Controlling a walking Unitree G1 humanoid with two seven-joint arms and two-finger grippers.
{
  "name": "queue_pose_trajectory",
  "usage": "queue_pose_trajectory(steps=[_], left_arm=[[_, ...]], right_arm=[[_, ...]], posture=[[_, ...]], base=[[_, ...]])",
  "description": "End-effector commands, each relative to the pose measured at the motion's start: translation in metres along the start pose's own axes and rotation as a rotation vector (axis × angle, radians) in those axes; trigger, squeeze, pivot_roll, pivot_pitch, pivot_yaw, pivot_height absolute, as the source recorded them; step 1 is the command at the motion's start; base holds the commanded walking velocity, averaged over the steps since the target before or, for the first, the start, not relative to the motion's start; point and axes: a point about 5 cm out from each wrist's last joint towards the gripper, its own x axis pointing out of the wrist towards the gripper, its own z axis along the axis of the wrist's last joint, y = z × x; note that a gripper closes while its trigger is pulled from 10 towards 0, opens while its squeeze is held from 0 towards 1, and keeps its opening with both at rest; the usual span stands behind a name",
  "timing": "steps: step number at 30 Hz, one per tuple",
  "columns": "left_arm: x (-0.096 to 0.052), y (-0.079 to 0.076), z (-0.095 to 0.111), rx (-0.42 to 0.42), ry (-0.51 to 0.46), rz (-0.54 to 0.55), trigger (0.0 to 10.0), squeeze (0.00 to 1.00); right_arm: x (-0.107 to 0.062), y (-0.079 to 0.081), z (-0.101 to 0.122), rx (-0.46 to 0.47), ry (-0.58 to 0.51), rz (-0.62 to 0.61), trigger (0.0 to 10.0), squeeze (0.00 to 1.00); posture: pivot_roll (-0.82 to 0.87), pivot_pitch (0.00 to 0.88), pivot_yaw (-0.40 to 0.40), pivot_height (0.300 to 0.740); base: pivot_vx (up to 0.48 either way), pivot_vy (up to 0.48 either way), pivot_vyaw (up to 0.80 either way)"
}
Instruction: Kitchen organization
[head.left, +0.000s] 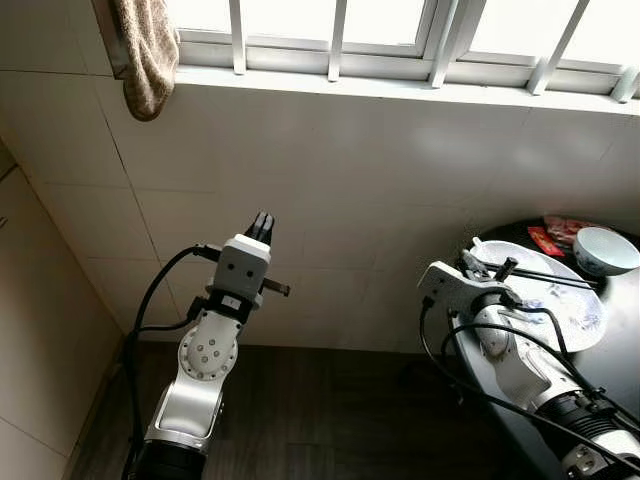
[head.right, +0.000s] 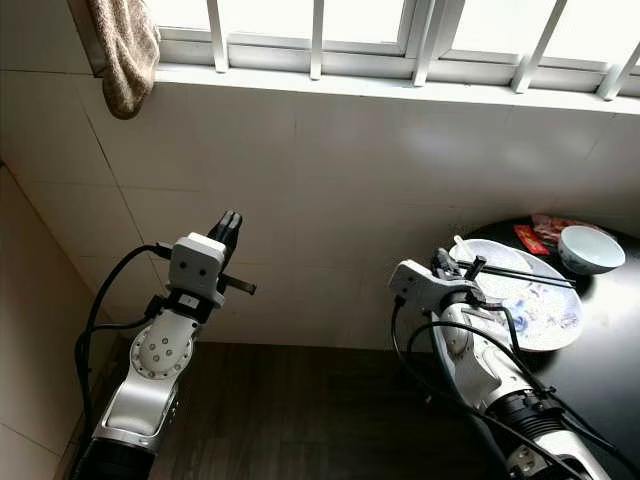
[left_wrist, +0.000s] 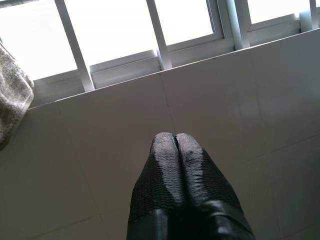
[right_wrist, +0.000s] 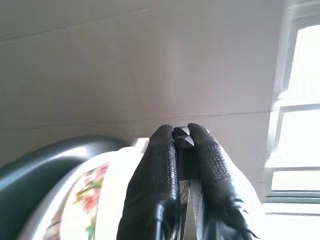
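Observation:
A white plate (head.left: 560, 300) with a flower pattern lies at the near edge of a dark round table (head.left: 625, 330) on my right. My right gripper (head.left: 484, 264) is at the plate's left rim. In the right wrist view its fingers (right_wrist: 165, 160) are shut on dark chopsticks, with the plate (right_wrist: 90, 200) showing on both sides of them. The chopsticks (head.left: 548, 276) are held above the plate. My left gripper (head.left: 262, 225) is raised in front of the tiled wall, shut on nothing, its fingertips (left_wrist: 165, 145) pointing up towards the window.
A white and blue bowl (head.left: 605, 250) and red packets (head.left: 560, 232) sit further back on the table. A brown towel (head.left: 145, 55) hangs from the barred window (head.left: 340, 30). A tiled wall (head.left: 40, 330) closes the left side above dark wooden floor (head.left: 330, 410).

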Motion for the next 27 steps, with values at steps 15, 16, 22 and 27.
queue_pose_trajectory(steps=[15,16,22,27], left_arm=[[0.001,-0.006,-0.003,-0.006,0.016,-0.022,10.0,0.00],[0.001,-0.006,-0.003,-0.006,0.016,-0.022,10.0,0.00],[0.001,-0.006,-0.003,-0.006,0.014,-0.022,10.0,0.00],[0.001,-0.006,-0.003,-0.006,0.014,-0.020,10.0,0.00]], right_arm=[[-0.006,-0.039,0.042,0.112,-0.222,-0.238,0.0,0.00],[-0.008,-0.040,0.047,0.141,-0.246,-0.240,0.0,0.00],[-0.014,-0.040,0.068,0.238,-0.334,-0.208,1.5,0.00],[-0.019,-0.047,0.081,0.268,-0.427,-0.233,3.5,0.00]], posture=[[-0.05,0.000,-0.078,0.740],[-0.05,0.000,-0.078,0.740],[-0.05,0.000,-0.079,0.740],[-0.05,0.000,-0.080,0.740]], base=[[0.000,0.000,0.00],[0.000,0.000,0.00],[0.000,0.000,0.00],[0.000,0.000,0.00]])
